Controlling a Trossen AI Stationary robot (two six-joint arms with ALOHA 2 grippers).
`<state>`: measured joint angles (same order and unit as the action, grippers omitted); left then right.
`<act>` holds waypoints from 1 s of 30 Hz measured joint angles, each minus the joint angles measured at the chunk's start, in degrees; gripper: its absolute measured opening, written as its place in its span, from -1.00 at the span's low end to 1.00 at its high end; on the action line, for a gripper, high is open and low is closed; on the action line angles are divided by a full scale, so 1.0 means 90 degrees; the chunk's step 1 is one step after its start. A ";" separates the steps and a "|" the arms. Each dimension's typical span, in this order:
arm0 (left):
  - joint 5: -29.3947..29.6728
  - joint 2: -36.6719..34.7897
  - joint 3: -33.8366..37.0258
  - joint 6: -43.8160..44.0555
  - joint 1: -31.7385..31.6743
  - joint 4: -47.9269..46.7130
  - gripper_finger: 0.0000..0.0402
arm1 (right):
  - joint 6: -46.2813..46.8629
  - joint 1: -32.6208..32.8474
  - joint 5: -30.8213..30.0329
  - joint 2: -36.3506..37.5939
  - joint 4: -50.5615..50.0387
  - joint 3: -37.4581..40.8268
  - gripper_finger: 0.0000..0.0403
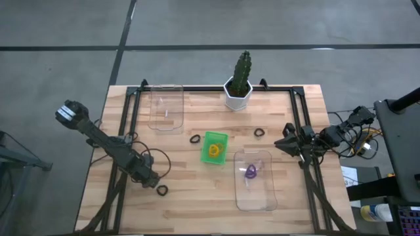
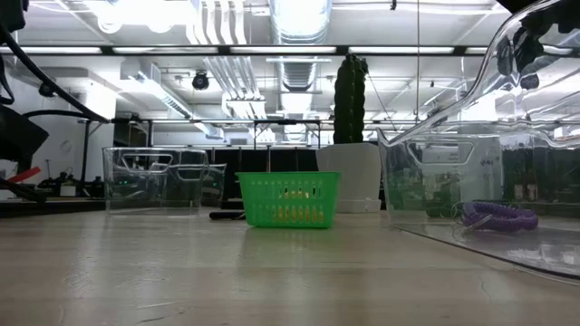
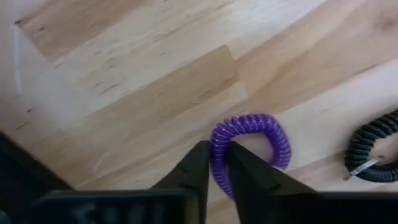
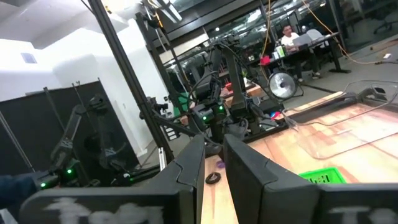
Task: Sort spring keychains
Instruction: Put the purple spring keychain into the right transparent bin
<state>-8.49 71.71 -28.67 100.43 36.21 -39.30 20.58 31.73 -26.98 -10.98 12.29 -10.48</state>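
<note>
Purple spring keychain (image 3: 250, 143) near the bench's front-left corner is pinched in your left tool (image 3: 216, 163), nearly closed; lift straight, clear of the black keychain (image 3: 373, 152). Right tool (image 4: 214, 163) waits at the right edge, narrow gap, holding nothing.

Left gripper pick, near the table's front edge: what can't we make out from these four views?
- High view: left gripper covers the purple keychain; only the black keychain beside it shows.
- Left wrist view: the fingers straddle the purple coil, but its near side is cut off behind them.
- Low view: this pick does not show.
- Right wrist view: right gripper waits aloft; the loops beyond it are too small to count.
</note>
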 joint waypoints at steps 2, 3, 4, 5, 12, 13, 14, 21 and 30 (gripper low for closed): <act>0.0008 0.0001 0.0003 0.0066 0.0000 -0.0001 -0.89 | 0.0000 0.0000 -0.0002 0.0000 0.0000 0.0000 -0.72; 0.0023 0.0001 0.0007 0.0092 0.0000 -0.0001 -0.93 | 0.0000 0.0001 -0.0002 0.0000 0.0000 0.0000 -0.72; 0.0035 0.0001 0.0009 0.0126 -0.0001 -0.0001 -0.94 | 0.0000 0.0000 -0.0002 0.0000 0.0000 0.0000 -0.72; 0.0041 0.0004 0.0010 0.0142 -0.0002 -0.0001 -0.94 | 0.0000 0.0001 -0.0002 0.0000 0.0000 0.0000 -0.72; 0.0110 -0.0009 -0.0059 -0.0173 -0.0002 -0.0017 -0.98 | 0.0000 0.0000 -0.0001 0.0000 0.0000 0.0000 -0.72; 0.0142 -0.0032 -0.0093 -0.0256 -0.0002 -0.0023 -0.98 | 0.0000 0.0001 -0.0002 0.0000 0.0001 0.0000 -0.72; 0.0183 -0.0067 -0.0129 -0.0327 -0.0002 -0.0026 -0.99 | 0.0000 0.0002 -0.0002 0.0000 0.0000 0.0000 -0.72; 0.1022 -0.0473 -0.0431 -0.0532 -0.0011 -0.0239 -1.00 | -0.0011 0.0001 -0.0002 0.0001 0.0000 0.0000 -0.72; 0.2166 -0.1068 -0.0946 -0.0704 -0.0012 -0.0512 -1.00 | -0.0024 0.0000 -0.0019 0.0000 0.0002 0.0000 -0.72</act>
<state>11.00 62.10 -37.18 94.09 36.10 -43.91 20.36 31.73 -27.16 -10.98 12.32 -10.48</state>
